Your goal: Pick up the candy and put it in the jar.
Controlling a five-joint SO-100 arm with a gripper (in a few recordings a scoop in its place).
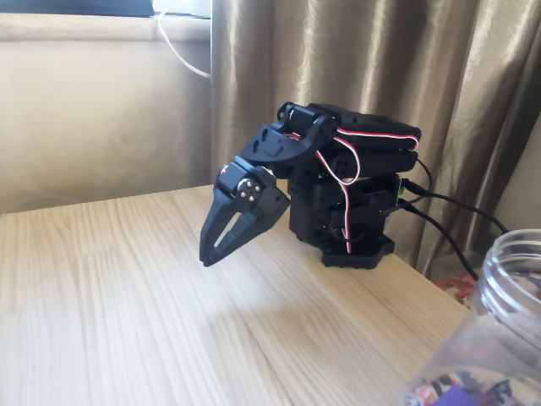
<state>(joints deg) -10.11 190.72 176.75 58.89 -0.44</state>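
Candy wrappers (452,385), coloured purple, white and dark, show through the wall of the clear plastic jar (507,321) at the table's near right corner; you can make out that they are small and wrapped, blurred by the plastic, and no loose piece is visible on the bare wood. So sweets already lie inside, which fits either a job finished or one with more pieces waiting outside the frame. The jar stands upright, mouth open, lid off, close to the table edge (439,292). Well apart from it, left of centre, your black gripper (205,256) hangs folded down just above the wood, tips together and holding nothing, with the arm's base (351,233) behind it. Watch the jar: it is light and near the edge, so a swing of the arm toward it could knock it over or off. The red and white servo lead (338,169) loops loose and could snag.
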